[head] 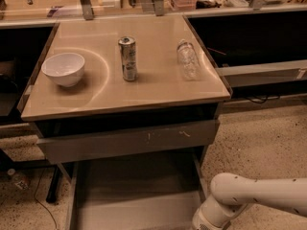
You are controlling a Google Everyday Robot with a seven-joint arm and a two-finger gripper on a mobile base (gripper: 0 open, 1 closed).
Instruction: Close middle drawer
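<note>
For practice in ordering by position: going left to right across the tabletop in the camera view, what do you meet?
In order: white bowl → silver can → clear plastic bottle. The gripper is not in view; only the robot arm shows, lower right, beside the open middle drawer.

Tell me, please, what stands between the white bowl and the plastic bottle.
Camera view: an upright can, between bowl and bottle. The gripper is below the frame, lower right.
</note>
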